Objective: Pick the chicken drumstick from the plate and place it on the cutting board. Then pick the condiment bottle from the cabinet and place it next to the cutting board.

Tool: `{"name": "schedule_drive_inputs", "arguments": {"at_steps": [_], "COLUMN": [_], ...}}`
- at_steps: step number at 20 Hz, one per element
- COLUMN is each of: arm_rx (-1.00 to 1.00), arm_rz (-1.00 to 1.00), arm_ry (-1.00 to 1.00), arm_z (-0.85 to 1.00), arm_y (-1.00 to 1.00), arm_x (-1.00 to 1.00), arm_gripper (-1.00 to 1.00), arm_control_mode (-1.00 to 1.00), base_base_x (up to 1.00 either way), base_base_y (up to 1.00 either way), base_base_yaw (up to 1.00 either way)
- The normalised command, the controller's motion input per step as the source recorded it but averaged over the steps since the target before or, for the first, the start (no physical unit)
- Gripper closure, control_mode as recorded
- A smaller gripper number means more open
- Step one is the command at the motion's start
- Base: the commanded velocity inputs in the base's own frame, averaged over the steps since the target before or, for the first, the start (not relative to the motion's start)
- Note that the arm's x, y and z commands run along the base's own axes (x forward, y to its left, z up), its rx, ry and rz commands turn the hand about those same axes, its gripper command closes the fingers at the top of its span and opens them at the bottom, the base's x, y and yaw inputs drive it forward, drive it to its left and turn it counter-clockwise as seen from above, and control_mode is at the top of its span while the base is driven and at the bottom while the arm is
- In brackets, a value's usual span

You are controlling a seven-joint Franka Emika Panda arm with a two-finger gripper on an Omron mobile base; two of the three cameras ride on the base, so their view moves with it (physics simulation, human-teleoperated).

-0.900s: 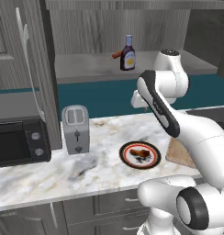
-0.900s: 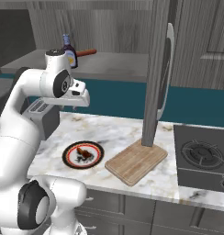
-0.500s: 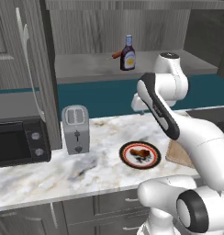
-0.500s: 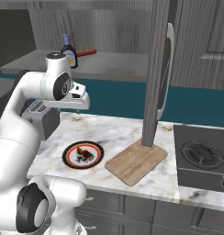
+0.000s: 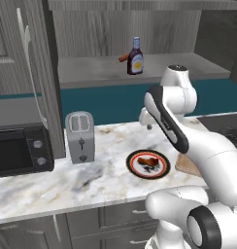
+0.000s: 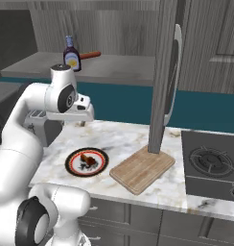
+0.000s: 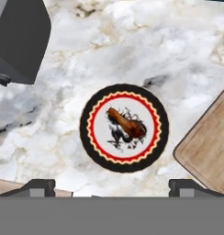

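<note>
The chicken drumstick [image 7: 127, 125] [image 5: 148, 160] [image 6: 88, 161] lies on the white centre of the plate [image 7: 86, 124] [image 5: 132, 163] [image 6: 70, 163], thin end up-left in the hand view. My gripper [image 7: 113, 187] [image 5: 148, 125] [image 6: 83, 122] hangs well above the plate, open, with nothing between its fingers. The tan cutting board [image 7: 210, 142] [image 6: 142, 168] [image 5: 188, 166] lies just right of the plate. The condiment bottle [image 5: 135, 57] [image 6: 71, 54] stands upright on the shelf of the cabinet [image 5: 91, 73] [image 6: 123, 65].
A thin red sausage-like stick [image 5: 123, 59] [image 6: 91, 55] lies beside the bottle. A toaster [image 5: 79, 136] [image 7: 17, 41] and a microwave [image 5: 18, 148] stand left of the plate. An open cabinet door [image 6: 167, 81] hangs over the board's far end; a stove [image 6: 210, 163] lies right.
The hand and the arm's upper joint have sunk a little toward the counter. The drumstick, plate, board and bottle have not moved.
</note>
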Motion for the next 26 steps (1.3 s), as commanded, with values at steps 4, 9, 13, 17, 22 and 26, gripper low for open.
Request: {"name": "schedule_drive_inputs", "arguments": {"at_steps": [4, 9, 13, 17, 22, 26], "arm_rx": [0.00, 0.00, -0.04, -0.09, -0.12, -0.02], "arm_rz": [0.08, 0.11, 0.11, 0.10, 0.08, 0.08], "arm_ry": [0.06, 0.08, 0.10, 0.08, 0.00, -0.08], "arm_z": [-0.22, -0.13, -0.10, -0.03, -0.03, -0.19], "arm_y": [0.00, 0.00, 0.00, 0.00, 0.00, 0.00], "arm_x": [0.00, 0.00, 0.00, 0.00, -0.05, -0.13], "arm_gripper": [-1.00, -1.00, -1.00, -1.00, -1.00, -1.00], "arm_control_mode": [-1.00, -1.00, -1.00, -1.00, -1.00, -1.00], "base_base_x": [0.00, 0.00, 0.00, 0.00, 0.00, 0.00], "base_base_y": [0.00, 0.00, 0.00, 0.00, 0.00, 0.00], "base_base_yaw": [0.00, 0.00, 0.00, 0.00, 0.00, 0.00]}}
